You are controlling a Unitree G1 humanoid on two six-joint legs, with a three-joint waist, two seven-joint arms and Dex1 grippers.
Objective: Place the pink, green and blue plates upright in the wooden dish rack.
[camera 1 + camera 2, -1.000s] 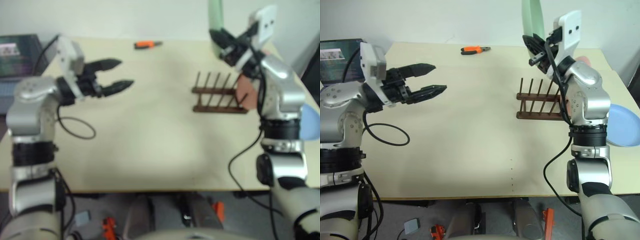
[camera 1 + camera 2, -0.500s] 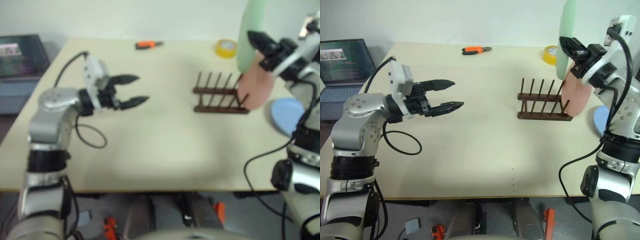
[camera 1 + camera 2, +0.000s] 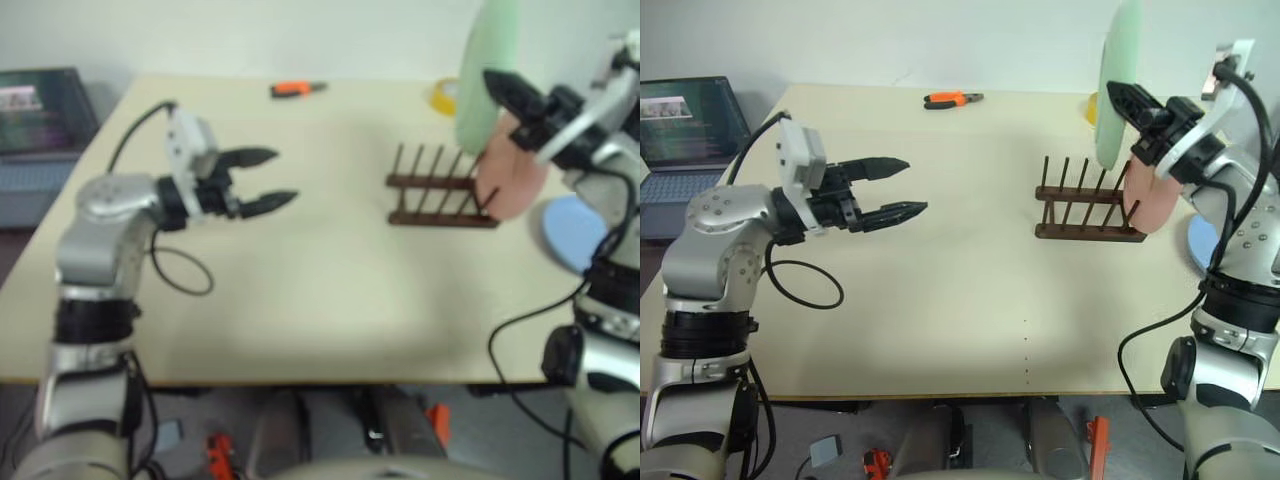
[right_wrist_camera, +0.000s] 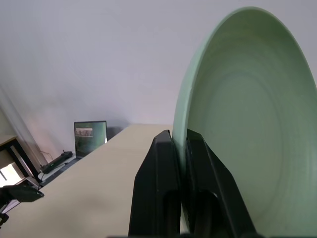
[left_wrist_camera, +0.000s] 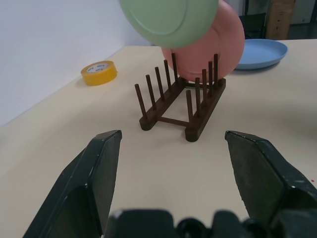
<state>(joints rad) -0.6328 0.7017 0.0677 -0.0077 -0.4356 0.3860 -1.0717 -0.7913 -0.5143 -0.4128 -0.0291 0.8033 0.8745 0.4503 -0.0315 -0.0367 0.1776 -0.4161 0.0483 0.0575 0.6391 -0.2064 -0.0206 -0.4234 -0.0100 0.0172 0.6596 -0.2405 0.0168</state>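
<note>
My right gripper (image 3: pixel 1120 96) is shut on the rim of the mint green plate (image 3: pixel 1122 45). It holds the plate on edge in the air, above and just behind the right end of the wooden dish rack (image 3: pixel 1080 212). The pale pink plate (image 3: pixel 1150 200) stands on edge among the rack's last pegs at that end. On the table right of the rack, the light blue plate (image 3: pixel 1202 240) lies flat. Over the table's left half hovers my left gripper (image 3: pixel 908 187), open, empty and pointing toward the rack (image 5: pixel 181 104). The right wrist view shows fingers (image 4: pixel 158 163) pinching the green plate's rim (image 4: pixel 247 124).
A yellow tape roll (image 5: pixel 99 72) sits behind the rack, partly hidden by the green plate. Orange pliers (image 3: pixel 950 99) lie near the table's far edge. An open laptop (image 3: pixel 685 115) stands off the table's left side. Bare table (image 3: pixel 970 290) spreads between my grippers.
My right arm swung right with the green plate and rolled it, uncovering the pink plate in the rack. The left gripper moved a little right and down, still open.
</note>
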